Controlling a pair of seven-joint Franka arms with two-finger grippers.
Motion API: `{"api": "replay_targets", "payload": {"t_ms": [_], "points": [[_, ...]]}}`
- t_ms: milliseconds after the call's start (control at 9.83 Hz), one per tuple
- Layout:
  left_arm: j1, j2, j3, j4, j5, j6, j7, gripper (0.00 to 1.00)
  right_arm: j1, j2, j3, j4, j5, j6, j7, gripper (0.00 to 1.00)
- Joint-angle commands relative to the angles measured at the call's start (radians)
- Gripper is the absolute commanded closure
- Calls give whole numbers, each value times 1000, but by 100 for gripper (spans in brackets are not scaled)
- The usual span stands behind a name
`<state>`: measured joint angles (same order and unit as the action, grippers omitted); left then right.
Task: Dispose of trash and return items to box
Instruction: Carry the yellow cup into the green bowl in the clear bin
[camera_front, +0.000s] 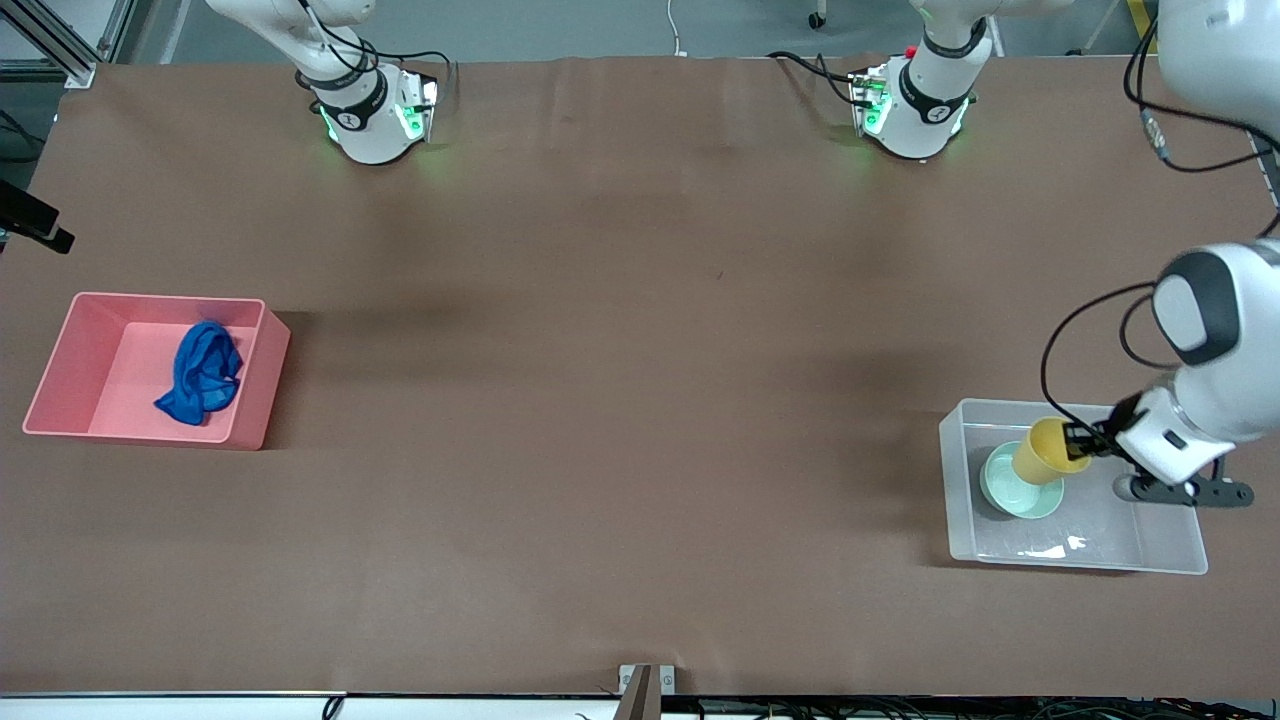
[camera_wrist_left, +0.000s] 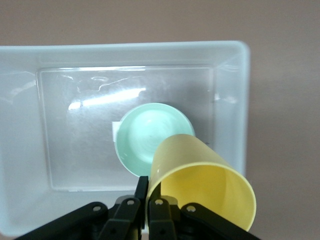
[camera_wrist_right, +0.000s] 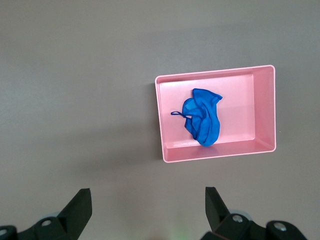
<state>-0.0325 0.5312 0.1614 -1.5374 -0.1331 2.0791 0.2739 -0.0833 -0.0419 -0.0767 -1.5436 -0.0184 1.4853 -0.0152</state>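
Observation:
My left gripper (camera_front: 1080, 440) is shut on the rim of the yellow cup (camera_front: 1045, 452) and holds it tilted over the clear box (camera_front: 1170, 548), just above the mint-green bowl (camera_front: 1018, 492) that sits on the box's bottom. The left wrist view shows my left gripper (camera_wrist_left: 148, 192) pinching the cup's wall (camera_wrist_left: 200, 175), with the bowl (camera_wrist_left: 150, 132) and the box (camera_wrist_left: 20, 125) below. The blue mesh wad (camera_front: 203, 372) lies in the pink bin (camera_front: 80, 350). My right gripper (camera_wrist_right: 148, 200) is open and empty, high over bare table beside the pink bin (camera_wrist_right: 265, 110) with the wad (camera_wrist_right: 204, 117); its black finger shows at the left edge of the front view.
The pink bin stands at the right arm's end of the table, the clear box at the left arm's end. Brown tabletop (camera_front: 640, 400) lies between them. A white label (camera_wrist_left: 115, 131) shows partly under the bowl.

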Motion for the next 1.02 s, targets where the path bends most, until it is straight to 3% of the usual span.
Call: {"api": "replay_targets", "payload": {"t_ms": [0,508,610,712,814,915], "points": [[-6,111,56,66,-54,-19,109,96,-9,-4,3,2,8,-5,-14,0],[5,180,53,52,-56,33,125,93,-9,-4,2,0,8,-7,-14,0],[5,190,52,52,-56,33,125,80,-9,-4,3,0,8,-7,-14,0],[5,181,52,52,-57,32,125,58,-9,-4,3,3,6,-7,-16,0],[2,170,50,55,-57,30,125,15,-7,-4,2,11,-1,-7,-31,0],[-3,133,46,56,-56,22,108,0,-7,2,3,45,0,-7,-34,0]]}}
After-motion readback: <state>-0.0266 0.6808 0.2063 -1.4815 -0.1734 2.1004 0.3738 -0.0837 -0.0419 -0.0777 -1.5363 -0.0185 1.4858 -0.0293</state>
